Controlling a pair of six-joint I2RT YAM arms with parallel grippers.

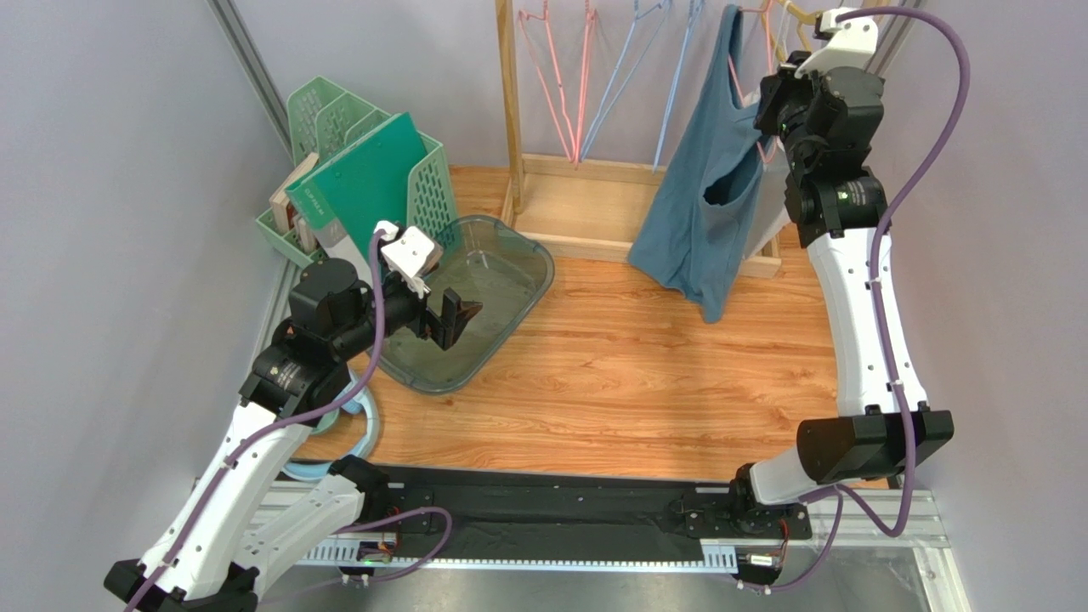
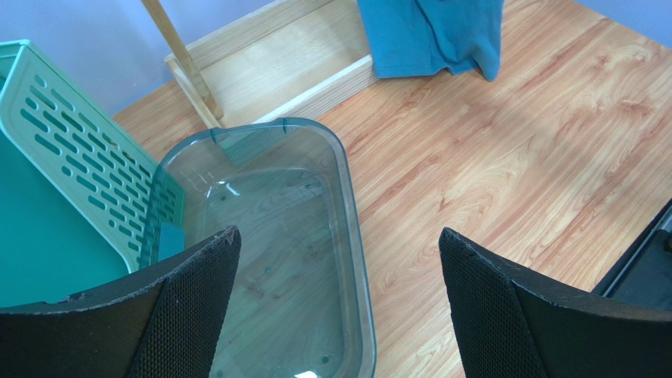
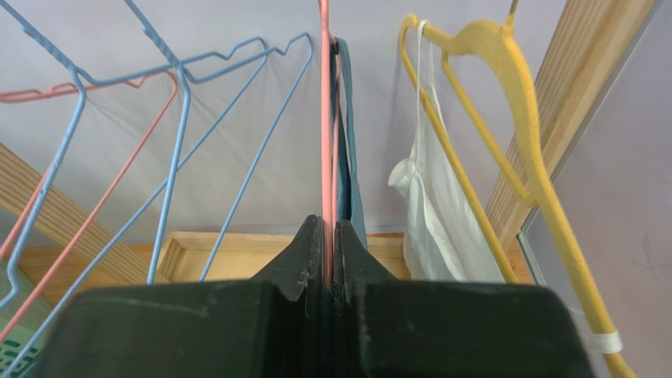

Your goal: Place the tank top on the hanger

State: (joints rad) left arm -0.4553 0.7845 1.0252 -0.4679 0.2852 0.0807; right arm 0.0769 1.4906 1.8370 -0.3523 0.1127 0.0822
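The blue-teal tank top [image 1: 696, 204] hangs at the right end of the wooden rack, its hem near the rack's base [image 2: 430, 35]. One of its straps [image 3: 347, 142] runs alongside the thin pink hanger [image 3: 324, 118]. My right gripper [image 3: 329, 224] is raised at the rack [image 1: 777, 96] and shut on the hanger's pink wire, with the teal strap just beside its fingers. My left gripper [image 1: 453, 319] hovers open over the clear tub, nothing between its fingers [image 2: 339, 240].
A clear plastic tub [image 1: 530, 274] sits left of centre beside a green file basket [image 1: 370, 166]. The wooden rack [image 1: 511, 102] carries light-blue hangers [image 3: 181, 102], other pink hangers [image 1: 562, 77] and a yellow hanger [image 3: 520, 118] with a white garment [image 3: 434, 205].
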